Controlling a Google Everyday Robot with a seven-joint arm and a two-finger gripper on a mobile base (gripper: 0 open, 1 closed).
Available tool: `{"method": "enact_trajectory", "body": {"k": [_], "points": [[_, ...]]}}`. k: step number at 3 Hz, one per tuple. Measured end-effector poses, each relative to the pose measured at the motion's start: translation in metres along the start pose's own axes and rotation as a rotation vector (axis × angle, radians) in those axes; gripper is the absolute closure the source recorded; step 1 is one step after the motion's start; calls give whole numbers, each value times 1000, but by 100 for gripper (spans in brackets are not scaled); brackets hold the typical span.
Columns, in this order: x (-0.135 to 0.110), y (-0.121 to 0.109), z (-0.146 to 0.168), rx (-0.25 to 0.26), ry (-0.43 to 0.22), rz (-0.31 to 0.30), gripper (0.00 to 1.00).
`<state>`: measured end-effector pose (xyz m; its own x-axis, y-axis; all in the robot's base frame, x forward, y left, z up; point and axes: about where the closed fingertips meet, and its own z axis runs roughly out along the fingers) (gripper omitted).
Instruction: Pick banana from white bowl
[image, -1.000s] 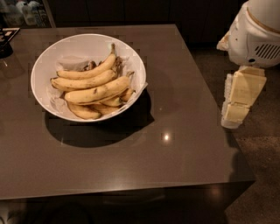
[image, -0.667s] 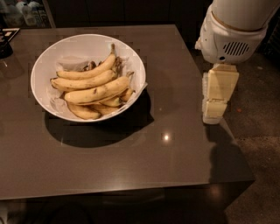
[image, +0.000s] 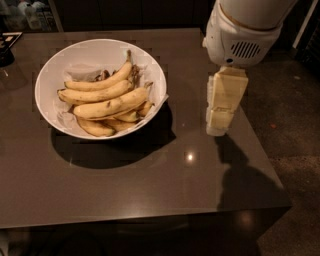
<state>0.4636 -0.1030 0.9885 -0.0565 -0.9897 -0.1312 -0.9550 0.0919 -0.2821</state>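
Observation:
A large white bowl (image: 60, 70) sits on the left part of a dark grey table (image: 150, 190). It holds several yellow bananas (image: 112, 106) with brown flecks, lying on crumpled white paper. My gripper (image: 220, 125) hangs from the white arm (image: 245, 35) above the table's right side, well to the right of the bowl and apart from it. Its cream fingers point down.
The table's right edge (image: 265, 160) runs close under the gripper, with dark floor (image: 300, 125) beyond. Dark objects (image: 10, 45) stand at the far left corner. A lamp glint (image: 189, 156) shows on the tabletop.
The arm and gripper have moved left, from beyond the table's right edge to over the table, closer to the bowl. The bowl and bananas have not moved.

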Motion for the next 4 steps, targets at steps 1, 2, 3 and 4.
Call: {"method": "enact_trajectory", "body": {"k": [1,2,3,4], "points": [[-40,0,-9,29,-51,-67,0],[-42,0,-10,32,-54,-71,0],[-46,-3,0,52,-50,-32,0],[-71,-5,22,77,-41,-61,0]]}}
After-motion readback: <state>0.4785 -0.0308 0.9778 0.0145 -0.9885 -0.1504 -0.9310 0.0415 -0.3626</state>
